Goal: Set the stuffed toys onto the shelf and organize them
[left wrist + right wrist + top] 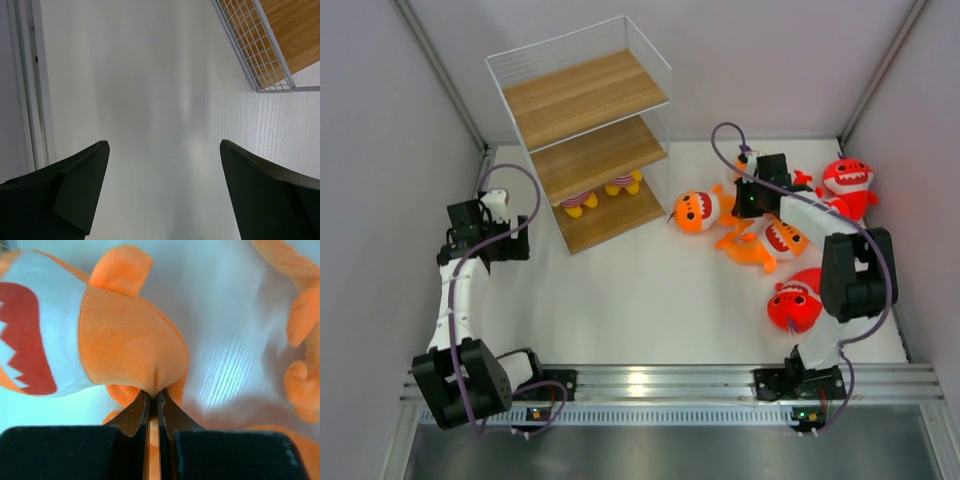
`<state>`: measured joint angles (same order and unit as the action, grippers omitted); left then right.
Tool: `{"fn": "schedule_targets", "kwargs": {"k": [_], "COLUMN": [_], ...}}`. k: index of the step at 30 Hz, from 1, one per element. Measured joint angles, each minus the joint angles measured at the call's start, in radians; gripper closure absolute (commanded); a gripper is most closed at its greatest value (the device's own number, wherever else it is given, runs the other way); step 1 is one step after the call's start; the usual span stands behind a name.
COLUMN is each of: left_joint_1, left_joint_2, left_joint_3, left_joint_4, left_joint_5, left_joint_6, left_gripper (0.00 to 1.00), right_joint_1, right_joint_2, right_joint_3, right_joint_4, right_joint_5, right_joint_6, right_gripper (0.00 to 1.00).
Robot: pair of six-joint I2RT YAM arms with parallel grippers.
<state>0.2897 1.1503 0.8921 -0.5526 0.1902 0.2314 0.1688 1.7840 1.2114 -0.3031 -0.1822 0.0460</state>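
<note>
The shelf [585, 95] stands at the back left; its top and middle boards are bare. An orange shark [698, 211] lies right of the shelf. My right gripper [733, 205] is shut on a pinch of that shark's plush; the wrist view shows the orange shark [125, 335] and my closed right gripper [155, 392]. A second orange shark [778, 240] lies beside the arm. Two red sharks [847, 185] [795, 303] lie at the right. My left gripper [512, 246] is open and empty left of the shelf, over bare table [160, 145].
Two small yellow-footed striped figures [580, 203] [623, 183] stand on the shelf's bottom board. The shelf's wire corner [270, 75] shows in the left wrist view. Grey walls close in both sides; a metal rail [650, 382] runs along the near edge.
</note>
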Motion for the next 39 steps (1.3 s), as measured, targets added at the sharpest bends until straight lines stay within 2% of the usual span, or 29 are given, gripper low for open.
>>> {"fn": "schedule_targets", "kwargs": {"k": [6, 10, 15, 25, 28, 33, 39], "left_joint_1": [0.000, 0.000, 0.000, 0.000, 0.000, 0.000, 0.000], "left_joint_2": [0.000, -0.003, -0.025, -0.109, -0.114, -0.071, 0.007], "left_joint_3": [0.020, 0.089, 0.236, 0.678, 0.819, 1.064, 1.249], "left_joint_4": [-0.050, -0.124, -0.232, -0.428, -0.448, -0.468, -0.470], "left_joint_5": [0.024, 0.057, 0.085, 0.175, 0.235, 0.419, 0.615], "left_joint_6": [0.013, 0.032, 0.056, 0.082, 0.058, -0.054, -0.158], "left_gripper": [0.02, 0.02, 0.02, 0.02, 0.02, 0.02, 0.02], "right_joint_1": [0.011, 0.012, 0.048, 0.382, 0.468, 0.649, 0.791], "right_joint_2": [-0.297, -0.425, -0.490, -0.430, -0.401, -0.318, -0.180], "right_joint_3": [0.046, 0.196, 0.404, 0.755, 0.771, 0.773, 0.811], "right_joint_4": [-0.096, -0.130, -0.149, -0.100, -0.049, 0.039, 0.095], "right_joint_5": [0.042, 0.101, 0.194, 0.400, 0.460, 0.562, 0.612], "right_joint_6": [0.061, 0.115, 0.168, 0.173, 0.166, 0.126, 0.098], "right_gripper": [1.00, 1.00, 1.00, 1.00, 1.00, 1.00, 1.00]}}
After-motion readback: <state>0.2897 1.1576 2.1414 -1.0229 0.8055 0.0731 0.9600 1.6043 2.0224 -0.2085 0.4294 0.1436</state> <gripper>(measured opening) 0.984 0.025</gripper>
